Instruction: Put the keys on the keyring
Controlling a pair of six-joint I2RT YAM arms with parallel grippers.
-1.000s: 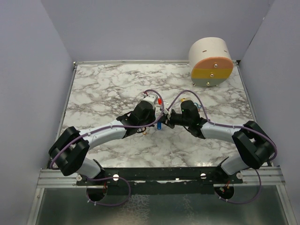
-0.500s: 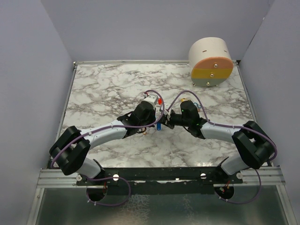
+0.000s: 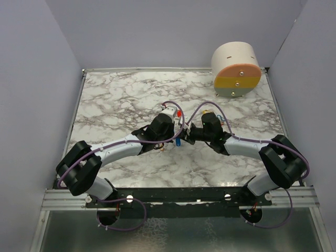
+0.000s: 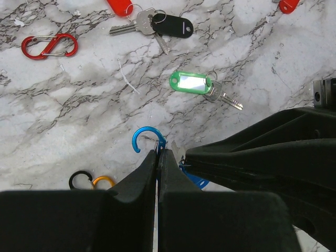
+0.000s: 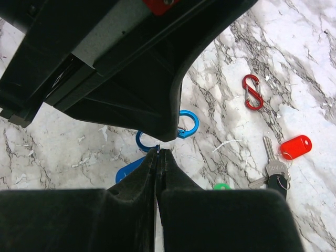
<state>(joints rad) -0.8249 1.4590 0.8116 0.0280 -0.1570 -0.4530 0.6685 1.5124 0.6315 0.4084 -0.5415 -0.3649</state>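
My left gripper (image 4: 158, 152) is shut on a blue S-shaped carabiner (image 4: 147, 140), whose open hook sticks out past the fingertips. My right gripper (image 5: 158, 151) is shut on the small ring of a blue key tag (image 5: 127, 169), tip to tip with the left fingers, right beside the blue carabiner (image 5: 188, 125). In the top view both grippers meet at mid-table over the blue piece (image 3: 178, 140). A green-tagged key (image 4: 192, 83) lies on the marble beyond. A bunch of keys with a black tag (image 4: 172, 24) and a red tag (image 5: 295, 147) lies further off.
A red S-carabiner (image 4: 50, 45) lies far left on the marble table (image 3: 115, 105). A linked black and orange carabiner (image 4: 92, 181) lies near my left fingers. A round cream drum with an orange and yellow face (image 3: 236, 71) stands at the back right. Walls enclose the table.
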